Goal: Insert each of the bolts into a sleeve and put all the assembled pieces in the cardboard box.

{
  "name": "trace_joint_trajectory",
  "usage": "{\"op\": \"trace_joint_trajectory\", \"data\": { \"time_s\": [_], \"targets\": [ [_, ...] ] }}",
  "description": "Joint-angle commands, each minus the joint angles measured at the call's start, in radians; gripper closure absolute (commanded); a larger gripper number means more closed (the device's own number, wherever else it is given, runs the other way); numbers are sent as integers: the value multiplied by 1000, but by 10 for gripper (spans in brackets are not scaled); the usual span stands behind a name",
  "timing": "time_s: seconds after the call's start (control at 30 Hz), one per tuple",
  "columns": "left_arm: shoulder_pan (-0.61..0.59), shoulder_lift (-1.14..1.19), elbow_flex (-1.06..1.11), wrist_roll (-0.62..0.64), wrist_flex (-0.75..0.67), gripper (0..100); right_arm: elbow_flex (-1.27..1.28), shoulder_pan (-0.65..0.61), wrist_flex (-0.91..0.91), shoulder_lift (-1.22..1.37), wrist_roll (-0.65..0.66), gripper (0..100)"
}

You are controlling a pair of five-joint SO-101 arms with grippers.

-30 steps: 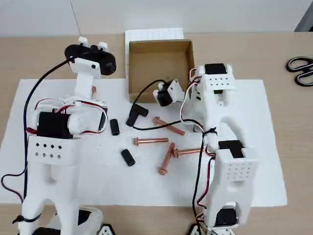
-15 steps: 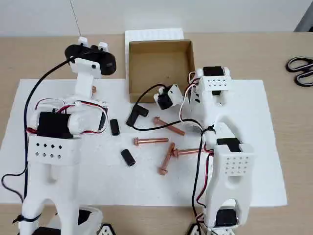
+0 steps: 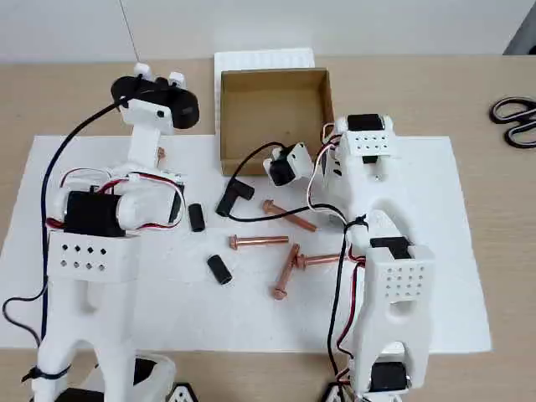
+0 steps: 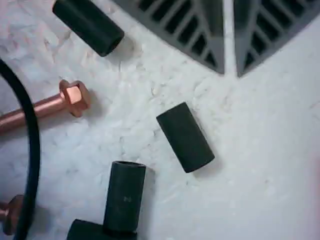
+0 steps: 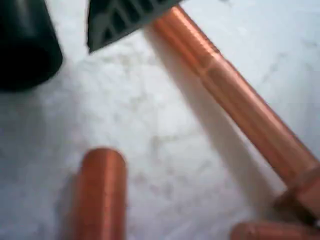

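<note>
The left jaws are drawn almost together, only a sliver of white showing between them and nothing held. They hang near a short black cylindrical sleeve (image 4: 185,137) lying flat on the white foam sheet (image 3: 461,251). Whether the right jaws are open I cannot tell; they sit low over the long copper hex-headed bolts (image 3: 259,242) strewn across the middle of the table. The open brown cardboard box (image 3: 268,117) waits toward the table's far edge, no assembled piece in it. This looks like the pick-up before a first insertion. The left jaws should spread and close across the sleeve's middle, bore left free, while the right takes a bolt near its head, clear of the black cable (image 4: 33,150).
</note>
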Motion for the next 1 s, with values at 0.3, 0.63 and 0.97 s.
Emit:
{"op": "trace_joint_trajectory", "data": {
  "time_s": [0.3, 0.63, 0.97],
  "targets": [
    [6, -12, -39, -2, -15, 993, -2, -1, -12, 85, -9, 971],
    [6, -14, -39, -2, -20, 993, -2, 8, 15, 18, -60, 995],
    [6, -14, -39, -2, -15, 993, 3, 35, 15, -406, -114, 995]
  ]
}}
